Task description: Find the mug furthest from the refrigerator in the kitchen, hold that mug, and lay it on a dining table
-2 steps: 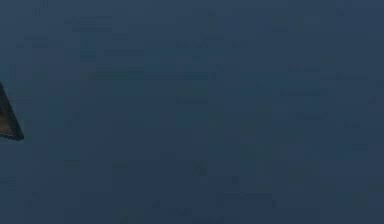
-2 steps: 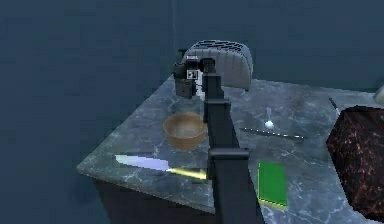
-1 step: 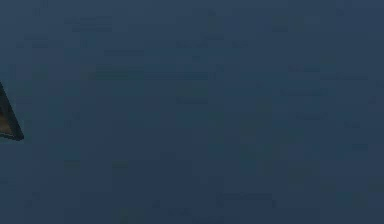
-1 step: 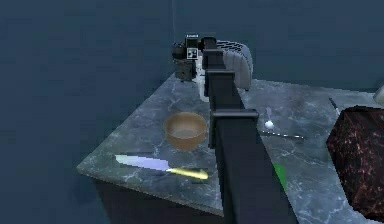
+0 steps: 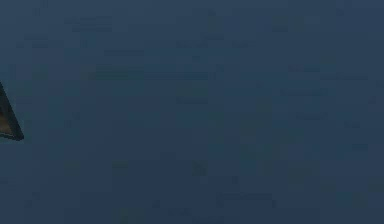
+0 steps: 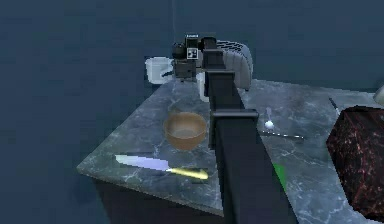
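- Nearest the camera, the arm [image 6: 235,150] rises as a dark square bar from the arm side view's bottom edge and reaches out over a marbled countertop [image 6: 115,150].
- Left of the bar, a knife with a yellow handle [image 6: 160,165] lies near the counter's front edge. A brown bowl [image 6: 185,130] sits beyond it, just beside the bar.
- Right of the bar lie a spoon [image 6: 275,125] and, at the view's right edge, a dark reddish lump [image 6: 358,150].
- At the arm's far end the gripper [image 6: 178,66] stands in front of a silver toaster [image 6: 235,55].
- A pale, cup-shaped mug [image 6: 157,68] is upright in the air just off the countertop's far left corner, against the blue wall. It is just to the picture's left of the gripper, on the side its fingers point toward.
- Whether the fingers touch the mug cannot be told, nor can their state. Though the mug is in the air right at them, I cannot tell whether the gripper holds anything.
- My judgement is that the coming move turns on this small sideways offset. The mug's long axis is vertical, so a level approach from the side should suit it.
- Ahead, the forward view shows a dark blue wall [image 5: 200,100] with a dark wedge [image 5: 8,118] at its left edge.
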### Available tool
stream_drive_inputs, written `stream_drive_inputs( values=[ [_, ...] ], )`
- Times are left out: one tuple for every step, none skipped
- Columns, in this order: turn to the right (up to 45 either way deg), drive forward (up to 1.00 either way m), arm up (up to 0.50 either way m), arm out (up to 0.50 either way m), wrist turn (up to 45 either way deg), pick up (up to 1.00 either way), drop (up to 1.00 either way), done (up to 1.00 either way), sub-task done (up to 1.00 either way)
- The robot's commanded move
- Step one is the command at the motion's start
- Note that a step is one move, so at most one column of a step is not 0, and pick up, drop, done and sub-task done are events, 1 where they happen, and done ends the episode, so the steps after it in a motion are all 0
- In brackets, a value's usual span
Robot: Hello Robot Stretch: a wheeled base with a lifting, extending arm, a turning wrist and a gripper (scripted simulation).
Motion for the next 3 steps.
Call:
stream_drive_inputs(
  values=[
    [0.0,0.00,0.00,0.00,-45.0,0.00,0.00,0.00,0.00],
    [0.0,0.00,0.00,0.00,-45.0,0.00,0.00,0.00,0.00],
    [0.0,0.00,0.00,0.00,-27.0,0.00,0.00,0.00,0.00]
  ],
)
